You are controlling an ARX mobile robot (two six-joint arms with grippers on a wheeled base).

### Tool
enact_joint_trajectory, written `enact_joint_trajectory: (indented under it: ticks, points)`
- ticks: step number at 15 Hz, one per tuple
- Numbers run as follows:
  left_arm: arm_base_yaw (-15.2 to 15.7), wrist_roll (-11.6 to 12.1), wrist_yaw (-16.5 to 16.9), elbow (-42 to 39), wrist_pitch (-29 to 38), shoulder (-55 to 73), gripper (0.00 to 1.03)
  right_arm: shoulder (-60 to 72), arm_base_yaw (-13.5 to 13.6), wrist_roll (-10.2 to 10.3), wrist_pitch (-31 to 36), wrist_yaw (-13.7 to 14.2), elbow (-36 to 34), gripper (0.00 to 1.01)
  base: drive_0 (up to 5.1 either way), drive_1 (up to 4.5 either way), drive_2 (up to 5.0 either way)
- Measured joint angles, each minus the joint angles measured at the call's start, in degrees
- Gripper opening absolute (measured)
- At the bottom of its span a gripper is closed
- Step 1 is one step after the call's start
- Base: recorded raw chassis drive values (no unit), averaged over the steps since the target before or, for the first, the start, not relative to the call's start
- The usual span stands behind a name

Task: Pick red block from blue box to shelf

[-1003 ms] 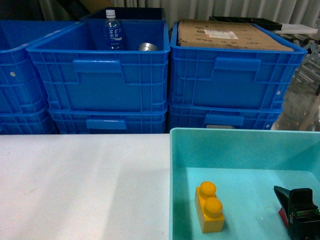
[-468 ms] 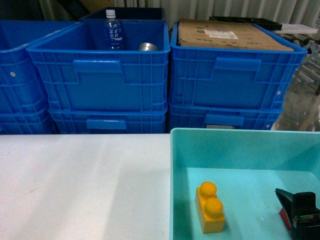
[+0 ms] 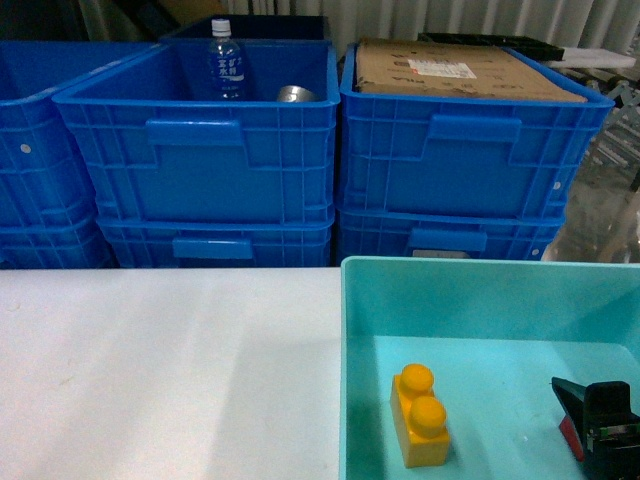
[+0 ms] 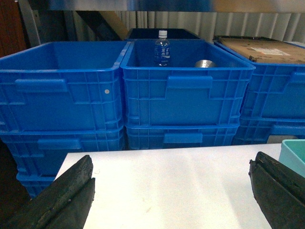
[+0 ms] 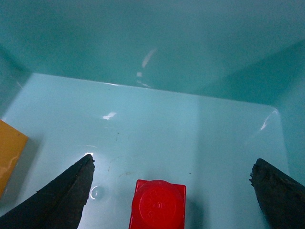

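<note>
The red block (image 5: 157, 205) stands stud-up on the floor of the blue box (image 5: 143, 43), a pale turquoise bin (image 3: 345, 340). My right gripper (image 5: 172, 164) is open, its two dark fingers on either side of the block without touching it. In the head view this gripper (image 3: 592, 420) is low inside the bin at the right edge, with a sliver of the red block (image 3: 567, 435) beside it. My left gripper (image 4: 172, 160) is open over the white table (image 4: 171, 191), holding nothing. A steel rail of the shelf (image 4: 95, 5) crosses above the crates.
A yellow-orange two-stud brick (image 3: 420, 415) lies in the bin, left of the red block. Beyond the table stand stacked dark blue crates (image 3: 200, 150), one holding a water bottle (image 3: 226, 62), another covered by cardboard (image 3: 450, 70).
In the head view my right gripper has sunk slightly lower and to the right inside the bin. Nothing else has moved.
</note>
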Motion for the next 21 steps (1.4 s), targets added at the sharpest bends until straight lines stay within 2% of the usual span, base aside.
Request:
enact_joint_trajectory:
  ticks: [5,12,13,14,19,20,21]
  points:
    - [0.0,0.0,-0.02,0.0,0.0,0.0,0.98,-0.11,2.29,0.02,-1.81,1.53,1.84,0.98,0.0,0.0,0.0]
    - [0.0,0.0,0.0,0.0,0.0,0.0,0.98,2.99,1.51,1.31,-1.01,1.55,2.78,0.98,0.0,0.0,0.0]
    - [0.0,0.0,0.0,0.0,-0.02,0.0,0.98,3.02,1.64,1.36,-0.96,1.55,2.82,0.95,0.0,0.0,0.0]
    - [0.0,0.0,0.0,0.0,-0.02,0.0,0.98,3.15,1.86,1.36,-0.68,1.55,2.82,0.86,0.0,0.0,0.0]
    - [0.0,0.0,0.0,0.0,0.0,0.0,0.98,3.61,1.86,1.36,-0.35,1.53,2.86,0.29,0.0,0.0,0.0]
    - [0.0,0.0,0.0,0.0,-0.02,0.0,0.98,3.61,1.86,1.31,-0.33,1.51,2.86,0.22,0.0,0.0,0.0]
    - [0.0,0.0,0.0,0.0,0.0,0.0,0.98,3.61,1.81,1.31,-0.33,1.44,2.86,0.22,0.0,0.0,0.0]
